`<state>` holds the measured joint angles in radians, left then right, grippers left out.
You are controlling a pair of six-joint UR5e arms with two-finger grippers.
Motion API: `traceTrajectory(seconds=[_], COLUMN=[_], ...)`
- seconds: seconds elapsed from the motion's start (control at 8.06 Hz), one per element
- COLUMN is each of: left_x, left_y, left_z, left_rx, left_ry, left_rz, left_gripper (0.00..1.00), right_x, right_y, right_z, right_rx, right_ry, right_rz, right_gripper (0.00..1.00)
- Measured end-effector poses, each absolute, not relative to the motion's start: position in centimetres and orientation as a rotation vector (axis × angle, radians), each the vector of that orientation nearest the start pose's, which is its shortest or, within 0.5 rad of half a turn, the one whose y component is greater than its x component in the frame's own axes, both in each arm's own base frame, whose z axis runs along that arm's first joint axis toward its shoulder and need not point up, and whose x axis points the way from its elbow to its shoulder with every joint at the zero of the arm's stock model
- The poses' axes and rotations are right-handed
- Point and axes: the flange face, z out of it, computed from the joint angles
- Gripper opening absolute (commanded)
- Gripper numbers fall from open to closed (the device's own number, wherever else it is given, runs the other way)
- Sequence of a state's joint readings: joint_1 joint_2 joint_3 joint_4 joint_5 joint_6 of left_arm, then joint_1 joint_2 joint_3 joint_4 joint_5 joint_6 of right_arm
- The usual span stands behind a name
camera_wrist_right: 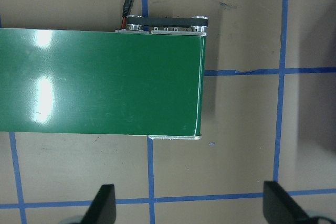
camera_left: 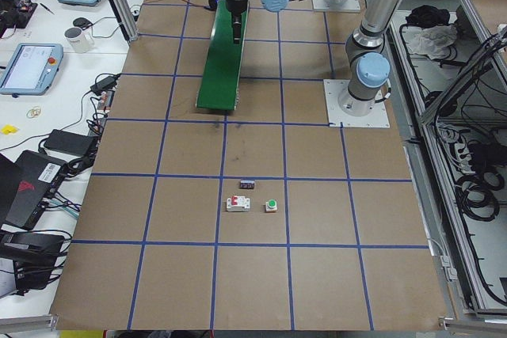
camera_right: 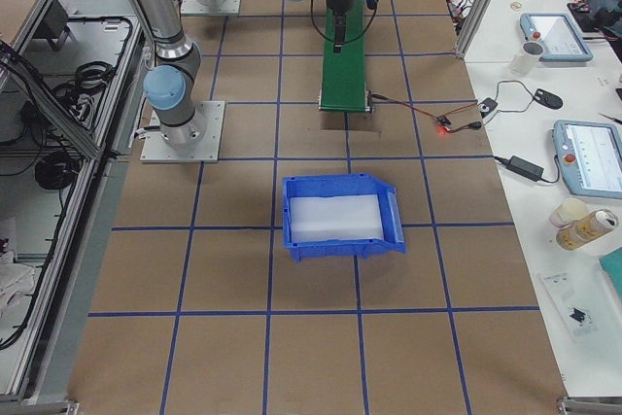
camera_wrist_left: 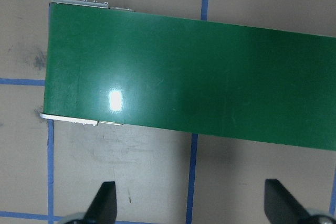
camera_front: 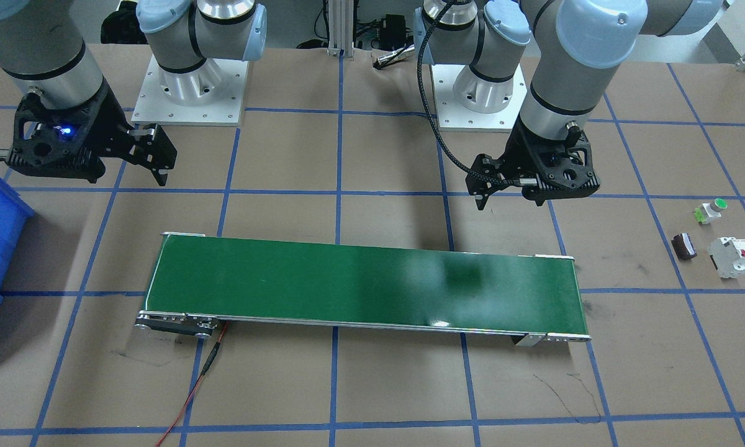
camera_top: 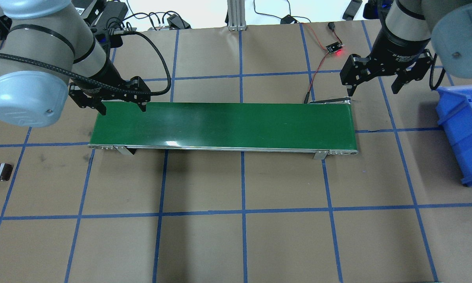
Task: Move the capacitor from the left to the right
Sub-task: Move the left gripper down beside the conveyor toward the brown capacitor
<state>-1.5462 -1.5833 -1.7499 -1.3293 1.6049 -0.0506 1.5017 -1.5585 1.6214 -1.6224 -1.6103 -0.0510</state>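
Observation:
The capacitor, a small dark brown cylinder, lies on the brown table at the robot's far left; it also shows in the overhead view and the exterior left view. My left gripper is open and empty, and hovers over the left end of the green conveyor belt, well away from the capacitor. It also shows in the front view and in its wrist view. My right gripper is open and empty above the belt's right end.
A white breaker with red switches and a green-capped push button lie next to the capacitor. A blue bin stands at the far right. A red wire runs to the belt's right end.

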Motion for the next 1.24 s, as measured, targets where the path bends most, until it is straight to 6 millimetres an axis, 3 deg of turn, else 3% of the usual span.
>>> traceTrajectory(seconds=[0.25,0.37,0.5,0.74,1.12,1.24], left_x=[-11.2,-9.4,-5.6,4.9,20.1,23.8], left_y=[-49.6,-50.0,-50.6,-51.0,-49.3,-48.6], left_z=[42.1,42.2,42.1,41.0,37.7,36.2], left_rx=[-0.121,-0.140,-0.193,-0.236,-0.231,-0.233], left_ry=[3.101,3.088,3.058,3.029,3.036,3.045], left_rz=[-0.066,-0.070,-0.066,-0.015,0.058,0.078], left_gripper=[1.00,1.00,1.00,1.00,1.00,1.00], right_x=[9.5,9.5,9.5,9.5,9.5,9.5], right_y=[-50.3,-50.3,-50.3,-50.3,-50.2,-50.2], right_z=[46.2,46.2,46.2,46.2,46.1,46.1], right_rx=[0.027,0.027,0.026,0.026,0.028,0.027], right_ry=[3.182,3.182,3.181,3.180,3.181,3.181], right_rz=[0.023,0.024,0.025,0.028,0.034,0.035], right_gripper=[1.00,1.00,1.00,1.00,1.00,1.00])
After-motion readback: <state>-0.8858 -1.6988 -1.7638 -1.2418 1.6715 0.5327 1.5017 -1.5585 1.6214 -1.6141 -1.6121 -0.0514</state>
